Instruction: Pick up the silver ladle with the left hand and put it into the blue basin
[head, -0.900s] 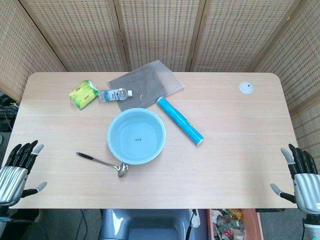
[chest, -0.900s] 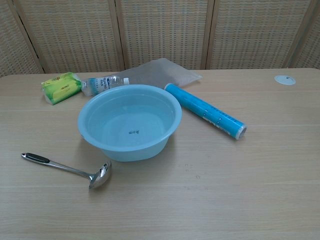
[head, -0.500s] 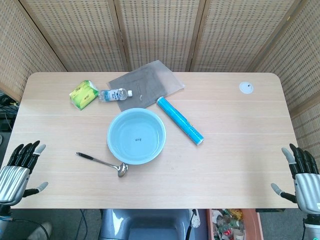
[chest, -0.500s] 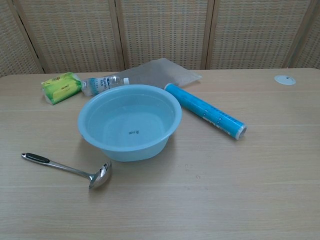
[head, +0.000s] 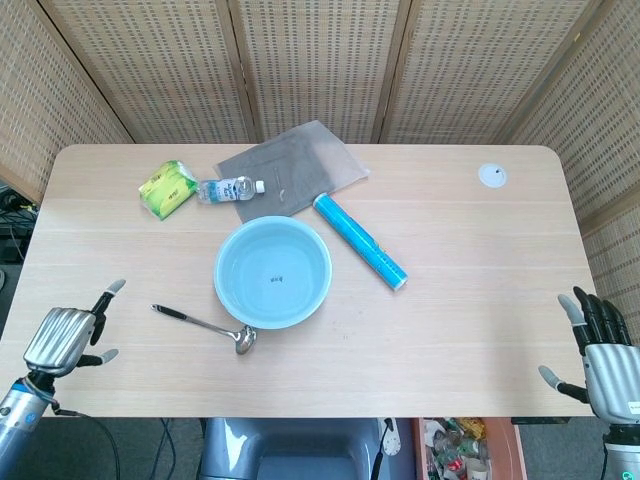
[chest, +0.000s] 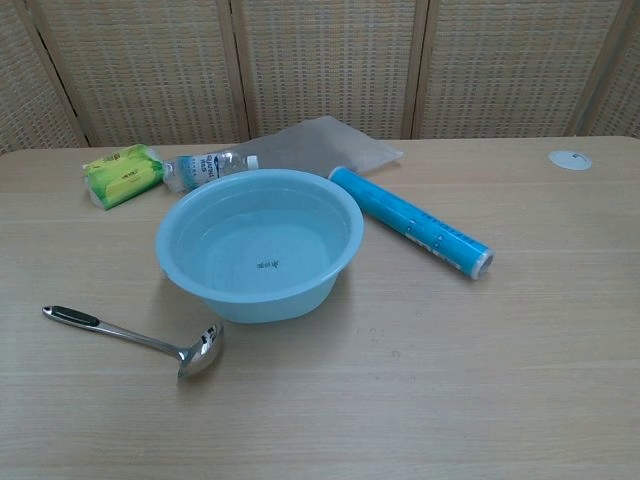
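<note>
Two hands showed only in the head view, and only the left one had changed. Half a second before, the left hand (head: 63, 340) hung at the near-left corner with its fingers spread upward; now it had turned over the edge of the surface (head: 480, 300) so its silver back faced the camera, with two fingertips sticking out and nothing held, though how far the other fingers curled could not be told. That read as the start of the reach, with the grasp itself not yet begun. To the right of that hand, near but clearly apart, the silver ladle (head: 205, 325) lay flat, its black handle end pointing toward the hand and its bowl further right, just beside the near rim of the blue basin (head: 272, 272). The basin stood further right again and slightly beyond the ladle, holding nothing. Well apart at the far right, the right hand (head: 600, 350) waited off the surface's edge, fingers spread and holding nothing.
</note>
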